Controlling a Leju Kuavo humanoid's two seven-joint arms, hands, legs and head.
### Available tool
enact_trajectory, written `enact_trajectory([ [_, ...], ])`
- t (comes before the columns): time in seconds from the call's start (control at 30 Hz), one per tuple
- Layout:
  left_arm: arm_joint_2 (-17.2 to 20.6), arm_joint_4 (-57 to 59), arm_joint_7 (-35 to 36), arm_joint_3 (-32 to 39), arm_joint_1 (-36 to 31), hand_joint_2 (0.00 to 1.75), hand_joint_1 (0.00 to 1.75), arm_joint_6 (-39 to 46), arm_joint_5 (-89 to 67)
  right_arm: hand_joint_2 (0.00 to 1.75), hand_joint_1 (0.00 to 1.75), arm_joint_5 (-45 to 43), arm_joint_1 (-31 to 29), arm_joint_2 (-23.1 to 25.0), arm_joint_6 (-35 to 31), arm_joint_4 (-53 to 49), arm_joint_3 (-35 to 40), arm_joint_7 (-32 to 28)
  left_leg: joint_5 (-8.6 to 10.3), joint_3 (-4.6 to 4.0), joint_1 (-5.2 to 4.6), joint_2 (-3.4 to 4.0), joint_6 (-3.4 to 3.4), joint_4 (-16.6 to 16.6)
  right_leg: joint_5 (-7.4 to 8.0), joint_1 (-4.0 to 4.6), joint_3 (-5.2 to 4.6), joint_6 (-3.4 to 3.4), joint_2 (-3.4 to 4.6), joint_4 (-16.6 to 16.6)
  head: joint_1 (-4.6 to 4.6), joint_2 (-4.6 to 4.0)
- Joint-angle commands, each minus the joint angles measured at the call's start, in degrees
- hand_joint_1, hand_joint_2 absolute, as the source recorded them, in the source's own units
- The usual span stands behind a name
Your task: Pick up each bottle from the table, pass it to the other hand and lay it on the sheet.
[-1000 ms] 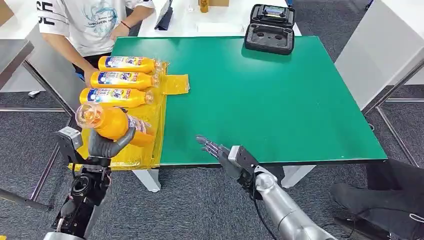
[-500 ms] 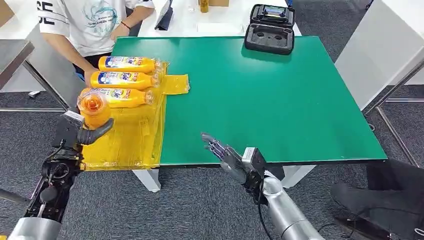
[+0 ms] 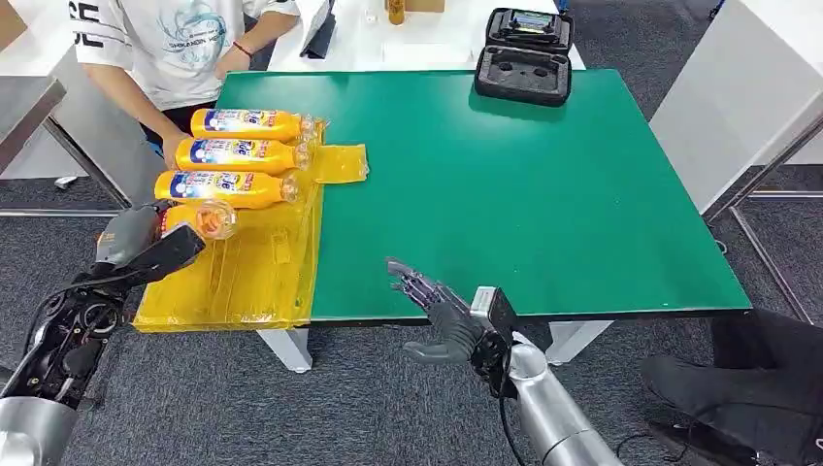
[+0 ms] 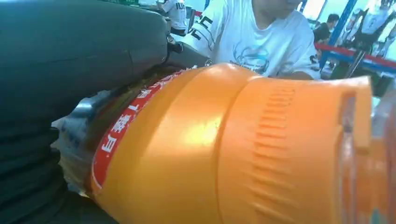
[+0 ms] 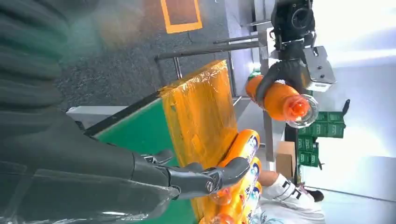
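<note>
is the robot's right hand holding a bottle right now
No: the right hand hangs past the near edge of the green table with fingers spread and nothing in it, while the left hand holds the orange bottle.

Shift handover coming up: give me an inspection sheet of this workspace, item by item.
Surface: green table, bare across its middle and right.
Job's things: yellow sheet along the table's left edge; three orange bottles lying on it side by side; a fourth bottle held over the sheet's left edge.
Clutter: open black case at the far edge.
Hands: left hand grips the fourth bottle; right hand holds nothing, fingers apart, at the near table edge.
Cables: a dark cable along the right arm.
Surroundings: a person in a white shirt at the far left corner; grey carpet floor.
</note>
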Motion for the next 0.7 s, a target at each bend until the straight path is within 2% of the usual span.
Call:
enact_trajectory([
  [0.03,0.93,8.93,1.32,-7.44,-7.13,1.75,1.75,-4.95,-4.72,1.75,0.0,0.21,-2.41,0.62,0.24,4.18,-1.43,0.33,0.0,0.01,0.06,-0.11,-0.07,0.02,-0.03,0.06,0.06,-0.06,-0.12,0.0,0.0,0.0],
  [0.23,-0.86,12.97,2.39,-10.52,-12.33,1.75,1.75,-8.9,-9.11,1.75,0.0,1.16,-3.83,1.09,-0.28,8.17,-0.94,0.33,-0.02,0.06,0.14,-0.14,-0.12,0.06,-0.05,0.14,0.16,-0.12,-0.15,0.0,0.0,0.0],
  [0.33,-0.86,12.97,2.39,-10.52,-12.33,1.75,1.75,-8.9,-9.11,1.75,0.0,1.16,-3.83,1.09,-0.28,8.17,-0.94,0.33,0.0,0.01,0.09,-0.1,-0.07,0.03,-0.02,0.1,0.08,-0.08,-0.11,-0.01,0.02,0.0],
  [0.53,-5.33,21.22,2.77,-11.35,-17.76,1.75,1.75,-9.92,-10.44,1.75,0.0,3.17,-4.07,2.5,-2.31,10.07,1.01,0.33,0.0,0.06,0.15,-0.22,-0.11,0.04,-0.05,0.16,0.19,-0.11,-0.23,-0.05,0.0,0.0],
  [0.7,-10.78,25.72,5.14,-12.09,-20.83,1.75,1.75,-10.17,-11.95,1.75,0.0,3.87,-4.54,1.88,-3.59,11.41,0.83,0.33,0.03,0.01,0.11,-0.34,-0.07,0.06,-0.05,0.11,0.17,-0.06,-0.33,-0.03,0.0,0.0],
])
